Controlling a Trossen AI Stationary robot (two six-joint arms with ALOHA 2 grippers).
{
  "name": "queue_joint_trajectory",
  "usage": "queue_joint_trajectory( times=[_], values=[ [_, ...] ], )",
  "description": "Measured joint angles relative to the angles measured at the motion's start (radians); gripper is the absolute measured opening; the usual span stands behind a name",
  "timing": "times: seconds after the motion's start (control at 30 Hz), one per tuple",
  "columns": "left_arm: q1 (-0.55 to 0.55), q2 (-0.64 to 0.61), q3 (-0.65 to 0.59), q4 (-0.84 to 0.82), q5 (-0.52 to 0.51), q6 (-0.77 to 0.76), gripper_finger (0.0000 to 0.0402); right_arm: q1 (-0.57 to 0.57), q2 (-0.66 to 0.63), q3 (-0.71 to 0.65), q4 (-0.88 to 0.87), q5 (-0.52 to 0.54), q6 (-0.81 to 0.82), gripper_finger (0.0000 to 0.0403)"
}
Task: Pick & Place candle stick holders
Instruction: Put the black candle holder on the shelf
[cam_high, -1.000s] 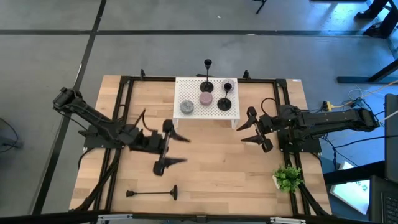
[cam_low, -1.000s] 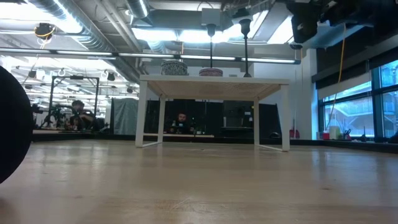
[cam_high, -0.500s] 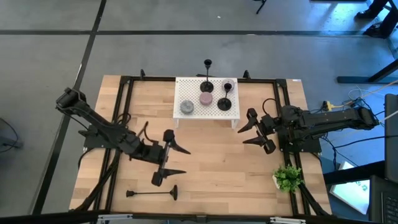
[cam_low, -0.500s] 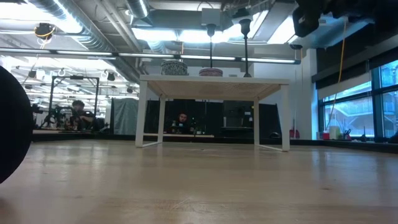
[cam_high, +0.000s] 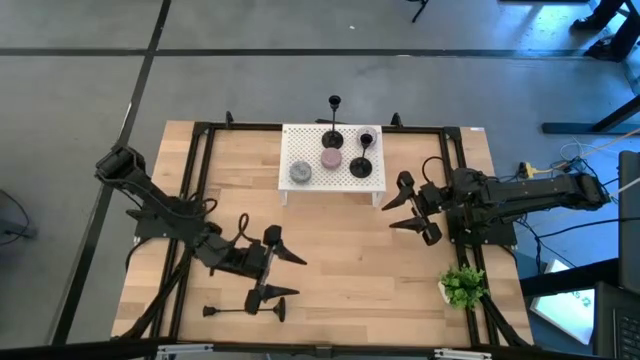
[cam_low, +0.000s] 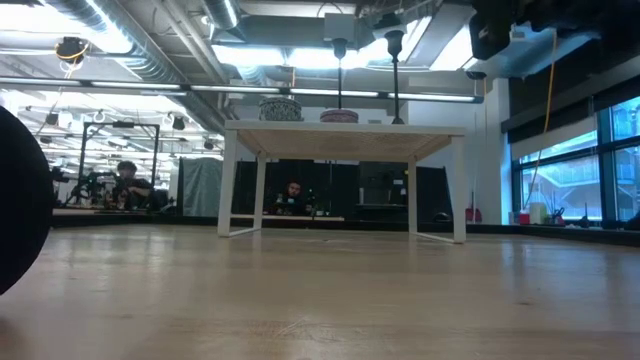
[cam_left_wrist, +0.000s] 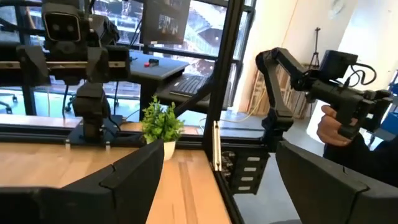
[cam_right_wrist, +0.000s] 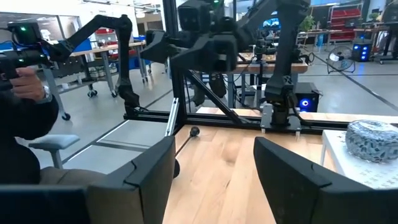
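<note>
Two candle stick holders (cam_high: 362, 150) shelved on the white stand (cam_high: 377, 182) at 12 o'clock; we count one holder (cam_high: 243, 310) lying at 7 o'clock, left gripper (cam_high: 283, 273) above it, fingers spread; right gripper (cam_high: 399, 211) waits at 3 o'clock, fingers apart, empty.

Matt wood, matt black metal, white perforated stand.
You've got a pale, smooth wood table (cam_high: 340, 250), black metal frame (cam_high: 200, 150), slim matt black holders (cam_high: 245, 310), a white perforated stand (cam_high: 345, 175), and dark matt left fingers (cam_left_wrist: 130, 177).
</note>
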Motion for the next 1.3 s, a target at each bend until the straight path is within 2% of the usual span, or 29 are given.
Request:
queue_joint_trajectory(
  times=[0.4,0.67,1.07,1.3],
  values=[
    [-0.164,0.015,0.0,0.022,-0.214,-0.063,0.0306,-0.013,0.0,0.0,0.001,0.0,0.0,0.022],
    [-0.184,0.076,0.0,0.035,-0.273,-0.166,0.0306,-0.013,0.0,0.0,-0.002,-0.001,0.007,0.022],
    [-0.231,0.248,0.002,0.32,-0.311,-0.248,0.0306,-0.011,0.0,0.0,-0.028,-0.01,0.085,0.022],
    [-0.298,0.349,0.022,0.465,-0.392,-0.23,0.0306,0.038,0.002,0.0,-0.022,-0.01,0.109,0.022]
  ],
)
